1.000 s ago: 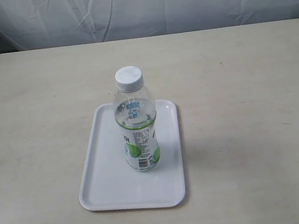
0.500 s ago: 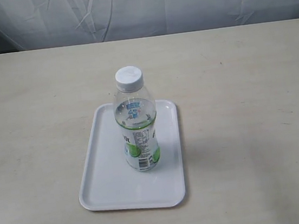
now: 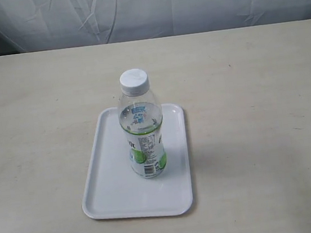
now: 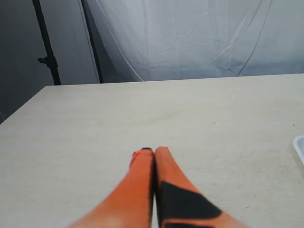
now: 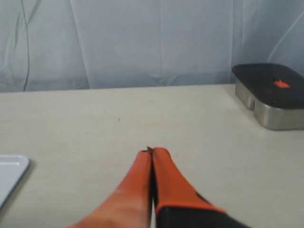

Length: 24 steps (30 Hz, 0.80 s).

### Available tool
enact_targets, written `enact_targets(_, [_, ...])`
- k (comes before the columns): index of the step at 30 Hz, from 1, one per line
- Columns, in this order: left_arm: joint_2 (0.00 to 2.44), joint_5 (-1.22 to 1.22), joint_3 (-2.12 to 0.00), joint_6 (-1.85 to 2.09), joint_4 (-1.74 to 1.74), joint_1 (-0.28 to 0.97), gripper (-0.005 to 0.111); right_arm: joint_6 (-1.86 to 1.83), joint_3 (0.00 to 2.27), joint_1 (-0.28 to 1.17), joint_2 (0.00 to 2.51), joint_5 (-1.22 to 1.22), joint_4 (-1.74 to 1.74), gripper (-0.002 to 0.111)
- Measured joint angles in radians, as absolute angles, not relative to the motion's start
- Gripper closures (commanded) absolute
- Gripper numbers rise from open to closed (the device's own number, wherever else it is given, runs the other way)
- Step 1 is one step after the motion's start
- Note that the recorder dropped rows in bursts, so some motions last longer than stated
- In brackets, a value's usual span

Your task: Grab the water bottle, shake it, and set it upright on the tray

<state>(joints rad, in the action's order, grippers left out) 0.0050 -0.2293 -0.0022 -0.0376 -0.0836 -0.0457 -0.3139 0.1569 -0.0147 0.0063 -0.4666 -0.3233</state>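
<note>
The water bottle [image 3: 142, 132], clear with a white cap and a white-and-green label, stands upright on the white tray [image 3: 110, 184] in the middle of the table. Neither arm shows in the exterior view. In the left wrist view my left gripper [image 4: 154, 151] is shut, its orange fingers pressed together over bare table, with a corner of the tray [image 4: 300, 145] at the frame edge. My right gripper [image 5: 152, 151] is also shut on nothing, above the table, with a corner of the tray [image 5: 10, 171] off to one side.
A metal box with a dark lid [image 5: 270, 97] sits on the table in the right wrist view. A dark stand pole [image 4: 46, 45] rises beyond the table edge in the left wrist view. White cloth hangs behind the table.
</note>
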Motion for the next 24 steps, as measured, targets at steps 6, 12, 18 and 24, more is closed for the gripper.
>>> enact_targets(6, [0.005, -0.229, -0.002, -0.038, -0.084, -0.046, 0.107, -0.314, 0.049, -0.016, 0.006, -0.456, -0.320, 0.108])
enact_targets(12, [0.005, -0.229, -0.002, -0.038, -0.084, -0.046, 0.107, -0.314, 0.005, -0.016, 0.006, -0.400, -0.320, 0.108])
enact_targets(18, [0.005, -0.229, -0.002, -0.038, -0.084, -0.046, 0.107, -0.314, 0.005, -0.016, 0.006, -0.375, -0.295, 0.108])
enact_targets(24, [0.005, -0.229, -0.002, -0.038, -0.084, -0.046, 0.107, -0.314, 0.003, -0.016, 0.006, -0.337, -0.152, 0.108])
